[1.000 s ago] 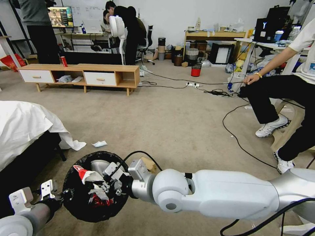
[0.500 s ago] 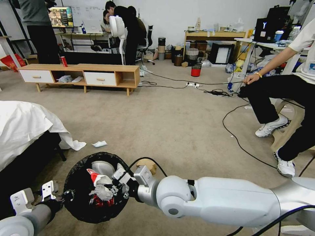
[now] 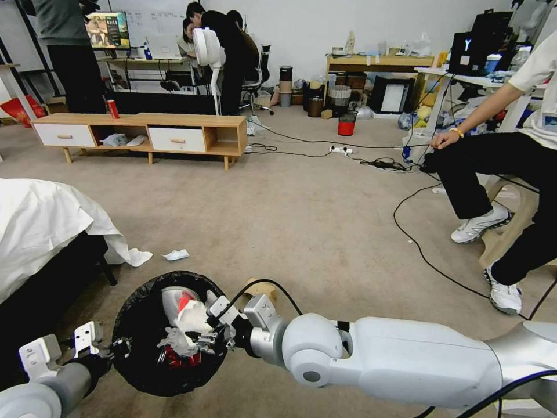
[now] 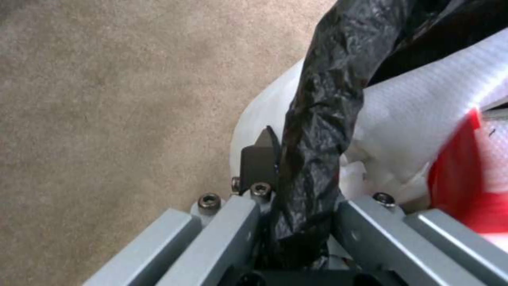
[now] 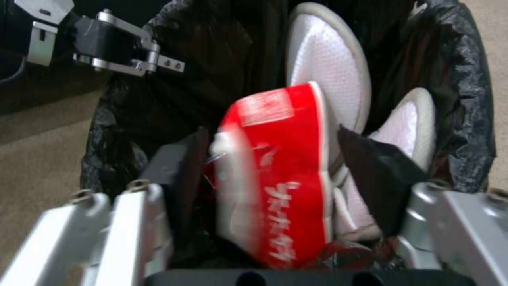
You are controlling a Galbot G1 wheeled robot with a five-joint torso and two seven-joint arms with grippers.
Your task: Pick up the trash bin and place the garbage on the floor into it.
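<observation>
Trash bin [image 3: 145, 360] liner: crinkly glossy black plastic; floor [image 3: 301, 232]: matt short-pile carpet; snack bag [image 5: 280, 167]: probably glossy plastic.

Carpet floor [image 3: 301, 220] with paper scrap [image 3: 176, 254]

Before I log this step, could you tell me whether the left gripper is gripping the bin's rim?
Yes, the left gripper has its fingers closed on the bag-covered rim of the trash bin.

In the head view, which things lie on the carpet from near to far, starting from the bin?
Round grey trash bin lined with a black plastic bag → tan folded cardboard piece → white paper scrap → white power strip → small red-and-black mesh bin.
</observation>
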